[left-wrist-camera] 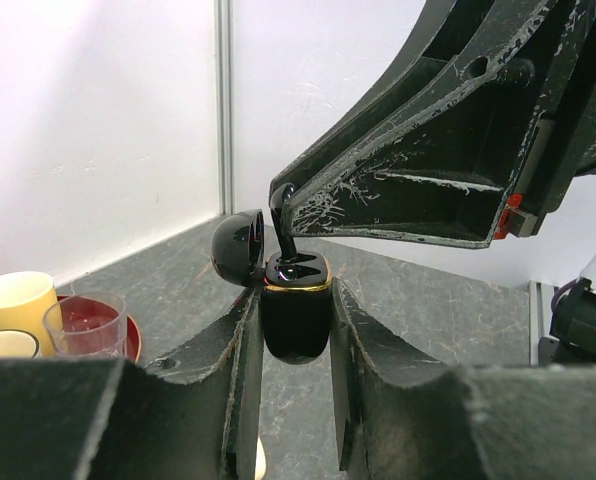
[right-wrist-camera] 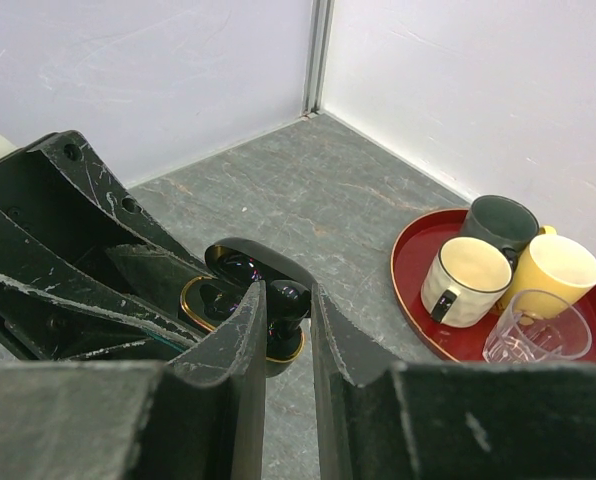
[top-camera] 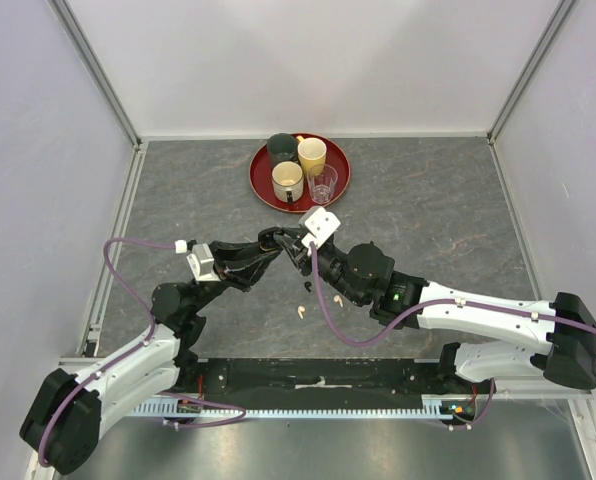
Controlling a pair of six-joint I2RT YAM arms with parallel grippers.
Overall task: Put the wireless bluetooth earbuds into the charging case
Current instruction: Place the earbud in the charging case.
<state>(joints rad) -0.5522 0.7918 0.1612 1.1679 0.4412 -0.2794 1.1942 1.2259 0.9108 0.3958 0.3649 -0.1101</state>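
Note:
My left gripper (left-wrist-camera: 294,296) is shut on a glossy black charging case (left-wrist-camera: 296,322) with a gold rim, holding it upright with its lid (left-wrist-camera: 236,246) swung open. My right gripper (right-wrist-camera: 287,292) is shut on a black earbud (right-wrist-camera: 292,298) right above the case (right-wrist-camera: 204,300). In the left wrist view the earbud (left-wrist-camera: 283,228) stands with its stem in a case slot. In the top view both grippers (top-camera: 268,246) (top-camera: 294,250) meet mid-table. Two cream-white earbuds lie on the table below them. The other black earbud lies near them.
A red round tray (top-camera: 262,186) at the back holds a dark green mug (top-camera: 281,146), a yellow cup (top-camera: 312,155), a cream mug (top-camera: 287,180) and a clear glass (top-camera: 323,184). White walls enclose the grey table (top-camera: 428,210).

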